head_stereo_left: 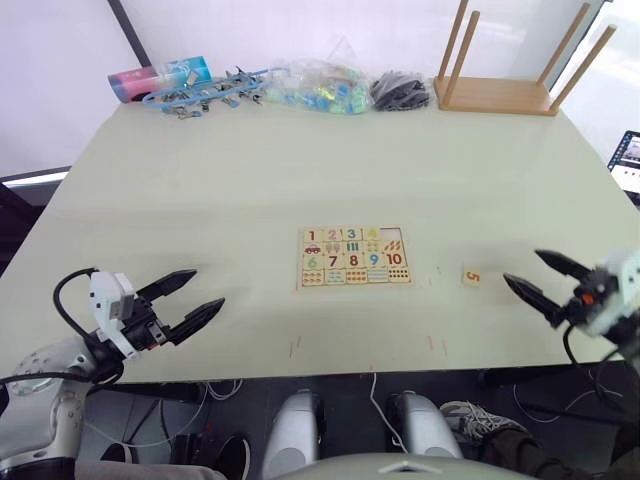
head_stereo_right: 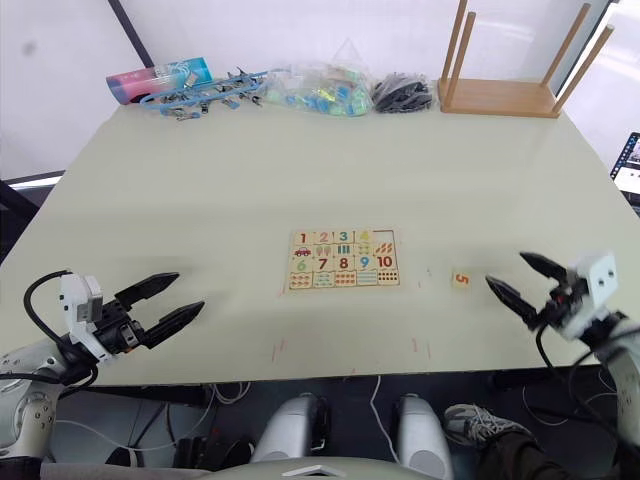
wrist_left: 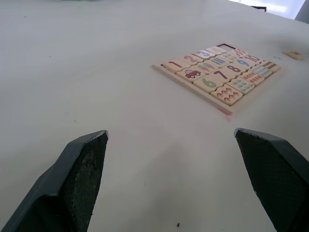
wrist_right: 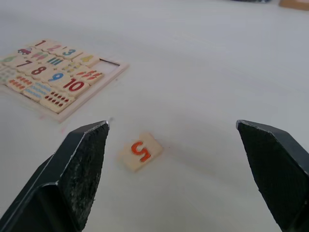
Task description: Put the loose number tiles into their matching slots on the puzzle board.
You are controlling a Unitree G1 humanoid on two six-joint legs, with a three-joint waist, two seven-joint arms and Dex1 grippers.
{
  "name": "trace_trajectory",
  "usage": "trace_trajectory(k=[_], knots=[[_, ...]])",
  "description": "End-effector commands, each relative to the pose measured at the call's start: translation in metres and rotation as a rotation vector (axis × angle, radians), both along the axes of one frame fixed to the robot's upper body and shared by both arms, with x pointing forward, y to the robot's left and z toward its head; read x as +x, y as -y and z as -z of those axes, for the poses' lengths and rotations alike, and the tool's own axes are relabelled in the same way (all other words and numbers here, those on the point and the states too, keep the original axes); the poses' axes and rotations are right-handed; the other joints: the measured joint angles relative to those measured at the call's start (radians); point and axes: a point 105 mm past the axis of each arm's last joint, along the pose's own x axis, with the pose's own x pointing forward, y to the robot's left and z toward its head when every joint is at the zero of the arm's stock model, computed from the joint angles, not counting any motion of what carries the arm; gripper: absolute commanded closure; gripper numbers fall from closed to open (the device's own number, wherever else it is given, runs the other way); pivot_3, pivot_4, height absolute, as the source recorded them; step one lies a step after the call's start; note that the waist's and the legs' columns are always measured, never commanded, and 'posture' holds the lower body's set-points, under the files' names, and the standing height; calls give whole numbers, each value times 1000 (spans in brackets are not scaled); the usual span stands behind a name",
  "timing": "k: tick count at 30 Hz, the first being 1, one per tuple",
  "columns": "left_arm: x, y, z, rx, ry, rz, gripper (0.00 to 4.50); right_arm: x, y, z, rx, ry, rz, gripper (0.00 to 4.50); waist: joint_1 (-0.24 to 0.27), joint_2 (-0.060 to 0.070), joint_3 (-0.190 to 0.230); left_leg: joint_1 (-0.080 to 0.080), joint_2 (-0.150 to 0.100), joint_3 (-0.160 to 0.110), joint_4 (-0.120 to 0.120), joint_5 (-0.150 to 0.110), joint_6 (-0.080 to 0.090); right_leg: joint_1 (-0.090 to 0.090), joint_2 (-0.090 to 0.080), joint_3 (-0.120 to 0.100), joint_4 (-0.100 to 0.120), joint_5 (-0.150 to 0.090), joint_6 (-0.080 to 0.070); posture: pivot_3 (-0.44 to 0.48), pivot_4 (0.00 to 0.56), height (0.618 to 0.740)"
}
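The puzzle board (head_stereo_left: pixel 355 257) lies flat near the middle of the table. Tiles 1 to 4 sit in its far row, and the slot (wrist_right: pixel 111 65) at that row's right end is an empty recess. One loose number tile, an orange 5 (head_stereo_left: pixel 472 277), lies on the table to the right of the board. My right gripper (head_stereo_left: pixel 524 267) hovers open just right of that tile, and the 5 tile (wrist_right: pixel 141 151) lies on the table between and ahead of its fingers. My left gripper (head_stereo_left: pixel 207 287) is open and empty, well left of the board.
Along the far edge lie a pink-and-blue roll (head_stereo_left: pixel 160 77), blue clips (head_stereo_left: pixel 205 92), a clear bag of coloured pieces (head_stereo_left: pixel 320 88) and a dark bag (head_stereo_left: pixel 400 92). An upturned wooden stand (head_stereo_left: pixel 505 80) sits at the back right. A screen (head_stereo_left: pixel 628 160) shows at the right edge.
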Motion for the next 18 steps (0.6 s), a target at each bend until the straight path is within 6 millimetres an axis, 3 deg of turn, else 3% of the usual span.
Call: trace_trajectory(k=[1, 6, 18], knots=[[-2, -8, -6, 19, 40, -31, 0, -13, 8, -9, -16, 74, 36, 86, 0, 0, 0, 0, 0, 0, 0, 0, 0, 0, 0, 0, 0, 0, 1, 0, 150, 737], [-6, -10, -3, 16, 34, -34, 0, -25, 8, -1, -12, 74, 56, 86, -1, 0, 0, 1, 2, -1, 0, -3, -5, 0, -1, 0, 0, -2, 4, 0, 150, 737], [-10, -13, -1, 10, 32, -36, 0, -32, 9, 7, -31, 87, 52, 86, 0, 0, 0, 0, 1, -1, 0, -3, -5, 0, -2, 0, 0, -2, 4, 0, 150, 737]])
